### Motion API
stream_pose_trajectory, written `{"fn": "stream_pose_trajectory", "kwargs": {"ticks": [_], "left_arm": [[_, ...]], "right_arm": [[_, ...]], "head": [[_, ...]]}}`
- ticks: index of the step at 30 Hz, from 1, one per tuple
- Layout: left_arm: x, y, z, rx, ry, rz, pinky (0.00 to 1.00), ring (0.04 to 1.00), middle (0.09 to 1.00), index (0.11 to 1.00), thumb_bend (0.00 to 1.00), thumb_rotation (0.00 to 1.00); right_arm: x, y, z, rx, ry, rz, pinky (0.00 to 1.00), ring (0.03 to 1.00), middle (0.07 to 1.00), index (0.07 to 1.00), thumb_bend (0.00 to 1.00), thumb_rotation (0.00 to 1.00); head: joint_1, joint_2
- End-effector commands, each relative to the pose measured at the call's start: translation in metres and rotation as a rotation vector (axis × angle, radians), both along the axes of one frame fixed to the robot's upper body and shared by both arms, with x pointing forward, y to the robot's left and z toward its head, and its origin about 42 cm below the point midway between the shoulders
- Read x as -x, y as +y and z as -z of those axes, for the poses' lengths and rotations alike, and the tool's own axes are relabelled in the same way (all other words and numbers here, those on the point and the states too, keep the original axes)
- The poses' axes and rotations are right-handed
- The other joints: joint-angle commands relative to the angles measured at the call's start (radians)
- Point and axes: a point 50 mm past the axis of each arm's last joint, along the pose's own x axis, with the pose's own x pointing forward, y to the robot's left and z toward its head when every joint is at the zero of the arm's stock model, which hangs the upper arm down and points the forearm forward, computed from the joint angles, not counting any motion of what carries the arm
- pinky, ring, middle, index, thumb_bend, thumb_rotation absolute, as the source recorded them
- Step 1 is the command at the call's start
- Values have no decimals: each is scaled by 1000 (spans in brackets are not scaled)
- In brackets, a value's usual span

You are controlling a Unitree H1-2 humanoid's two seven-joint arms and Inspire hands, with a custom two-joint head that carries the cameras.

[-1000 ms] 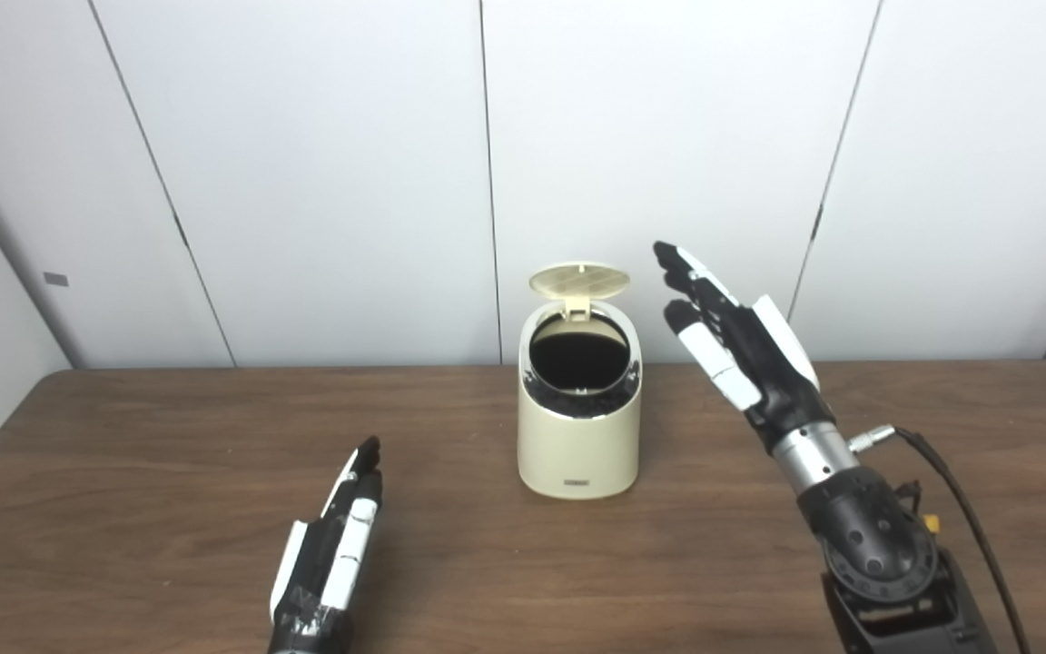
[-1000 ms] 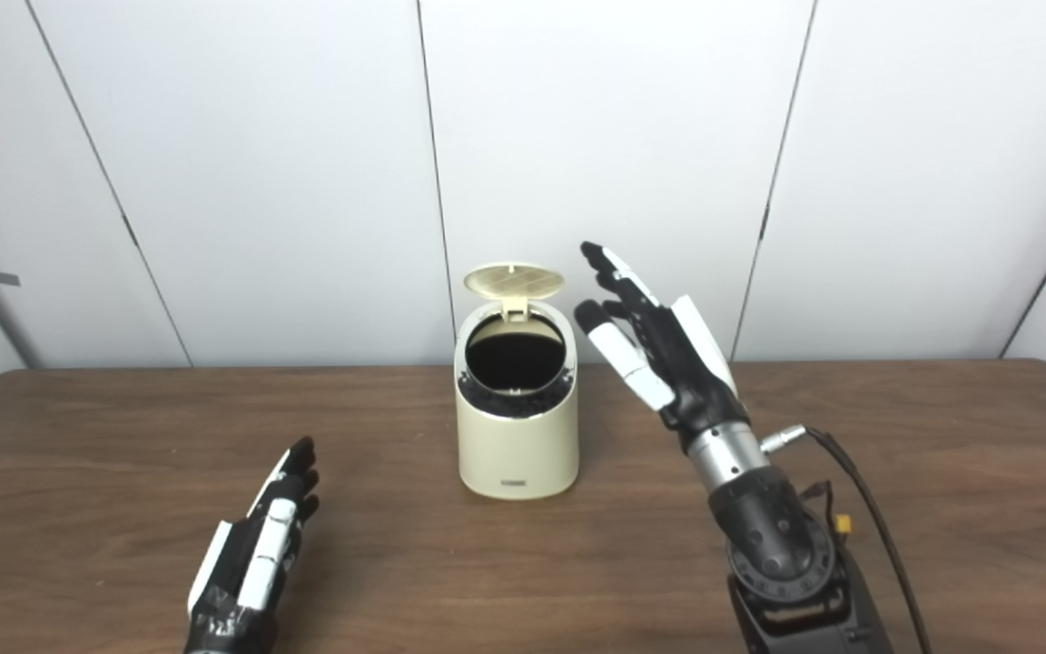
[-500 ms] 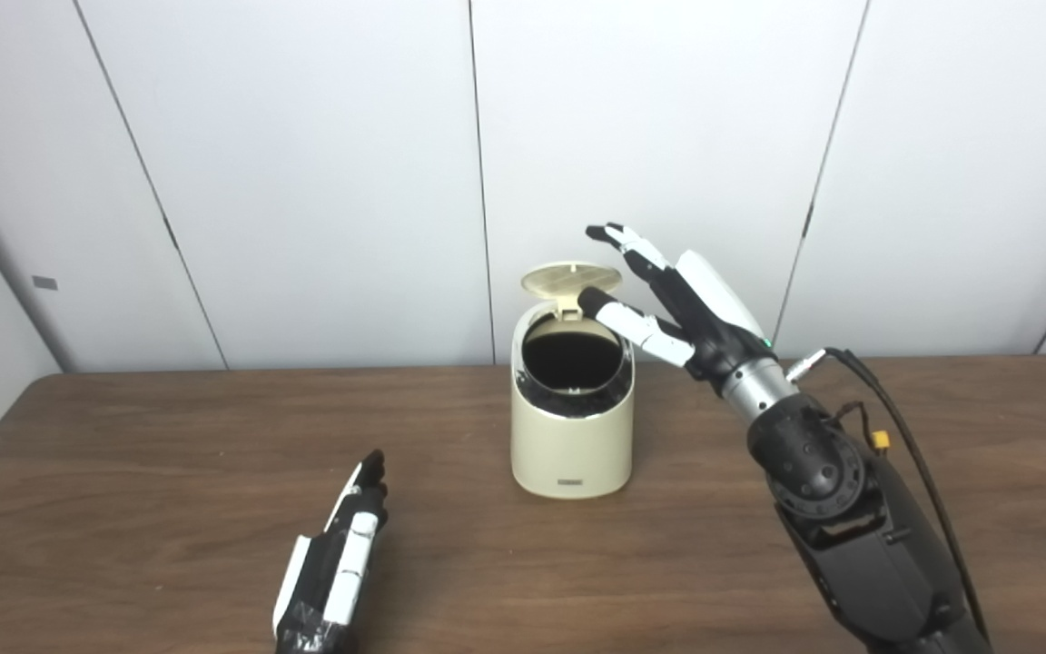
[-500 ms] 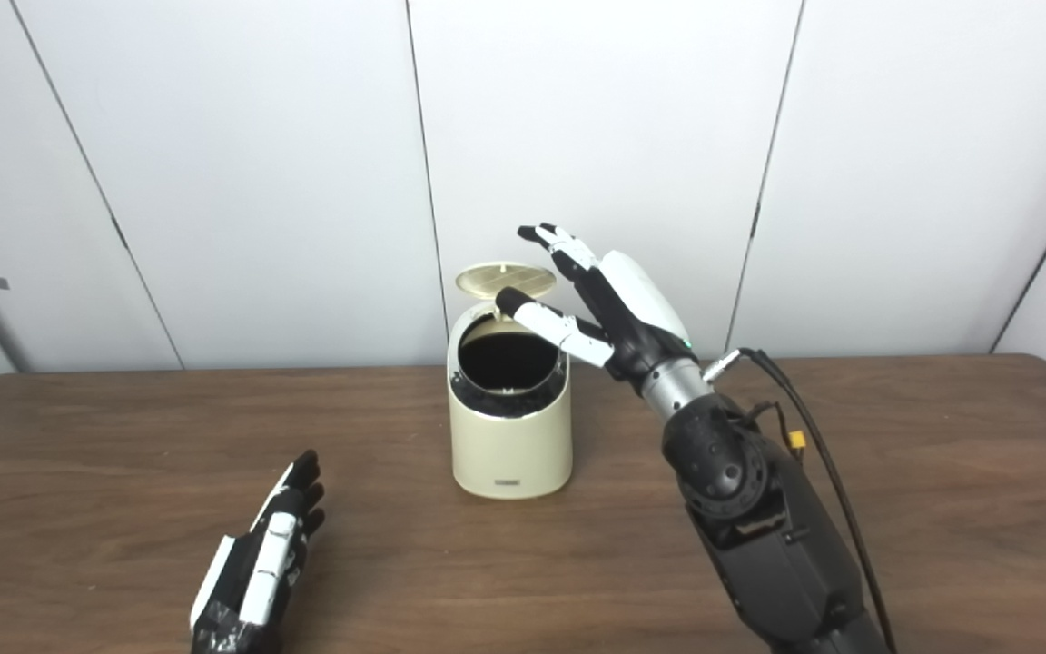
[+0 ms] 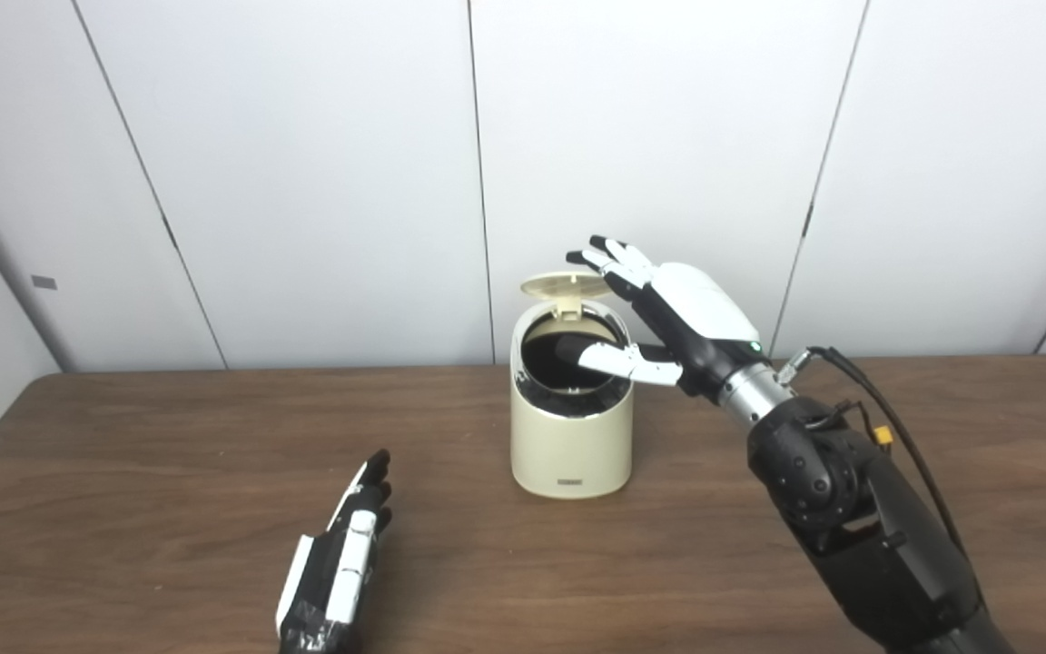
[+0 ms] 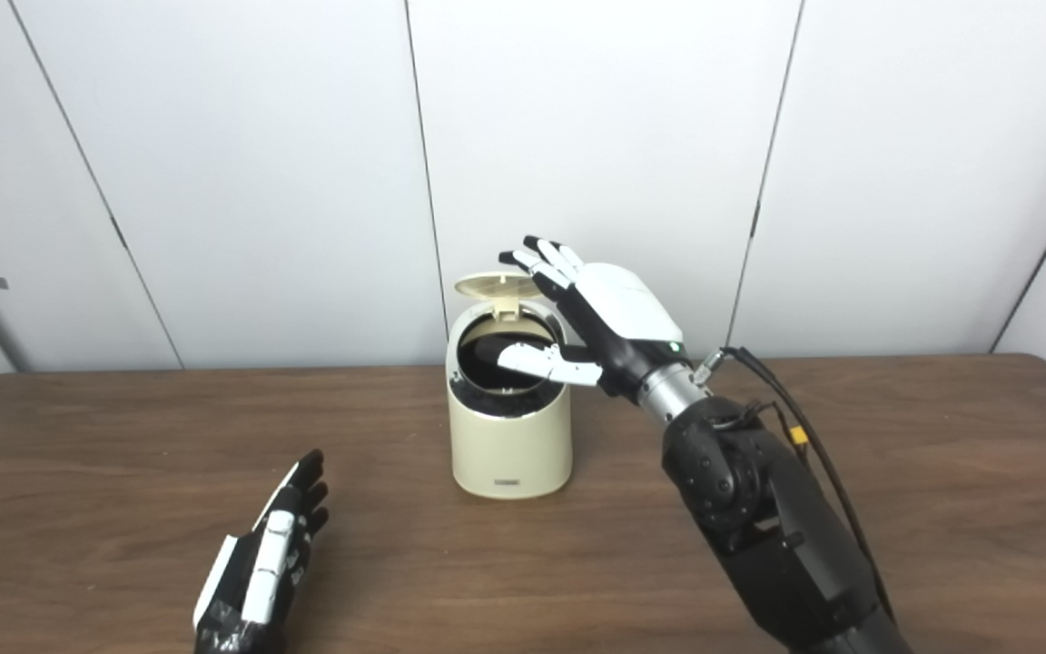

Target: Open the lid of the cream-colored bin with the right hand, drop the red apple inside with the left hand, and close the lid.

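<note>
The brown wooden table [image 5: 123, 509] carries the cream-colored bin [image 5: 570, 445], its round lid [image 5: 567, 283] tipped partly forward over the dark mouth. The right hand [image 5: 668, 313] reaches over it, fingers spread, holding nothing. The left hand [image 5: 334, 568] hovers upright and empty above the table. No red apple shows; it is presumably inside, so only closing remains.

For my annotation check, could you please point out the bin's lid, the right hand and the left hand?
lid [image 5: 562, 283], left eye view, raised top face.
right hand [image 5: 682, 313], left eye view, white back of the hand.
left hand [image 6: 260, 568], right eye view, back of the hand.
</note>
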Motion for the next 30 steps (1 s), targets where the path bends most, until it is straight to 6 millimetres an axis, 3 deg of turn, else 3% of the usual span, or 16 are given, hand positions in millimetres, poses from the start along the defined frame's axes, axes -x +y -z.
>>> {"fn": "stream_pose_trajectory", "kwargs": {"ticks": [1,15,30], "left_arm": [[-6,-3,-13,3,-86,-12,996,995,993,954,593,896],[-8,-3,-13,6,-86,-30,976,982,980,938,610,901],[-13,-6,-16,17,-112,-44,951,966,970,930,615,873]], "right_arm": [[2,-1,-22,19,-105,-23,961,1000,1000,907,578,1000],[17,-14,-11,95,-87,-18,980,1000,964,889,560,1000],[18,-10,4,174,-42,-52,999,1000,962,872,575,1000]], "head": [[0,2],[4,13],[6,12]]}}
